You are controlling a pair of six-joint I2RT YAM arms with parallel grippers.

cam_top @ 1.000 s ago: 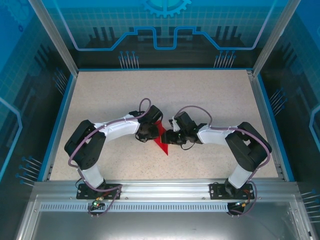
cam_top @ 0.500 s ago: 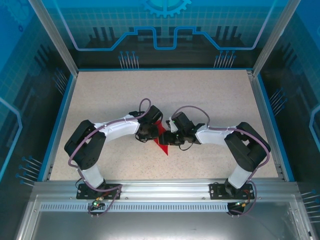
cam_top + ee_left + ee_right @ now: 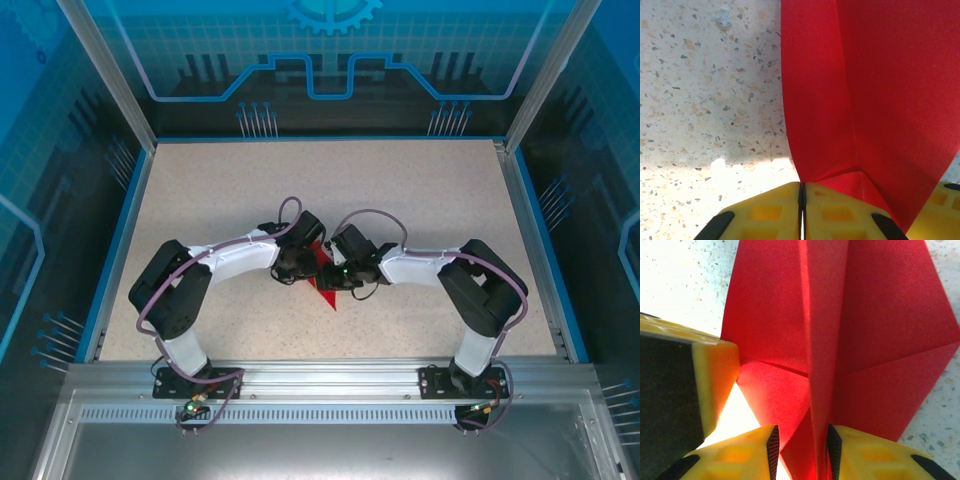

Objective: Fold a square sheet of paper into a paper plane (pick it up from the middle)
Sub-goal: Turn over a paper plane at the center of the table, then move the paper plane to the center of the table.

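Inside a robotics lab's test cell: a speckled table (image 3: 430,200) is walled by blue translucent panels (image 3: 330,60) printed with gear and circuit graphics, while the left arm (image 3: 180,290) and right arm (image 3: 485,290) stand bolted to an aluminium rail (image 3: 320,373).

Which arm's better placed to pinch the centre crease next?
Right. The right tool straddles the raised crease of the red paper, jaws apart, ready to close. The left tool is shut on the paper's edge, anchoring it.
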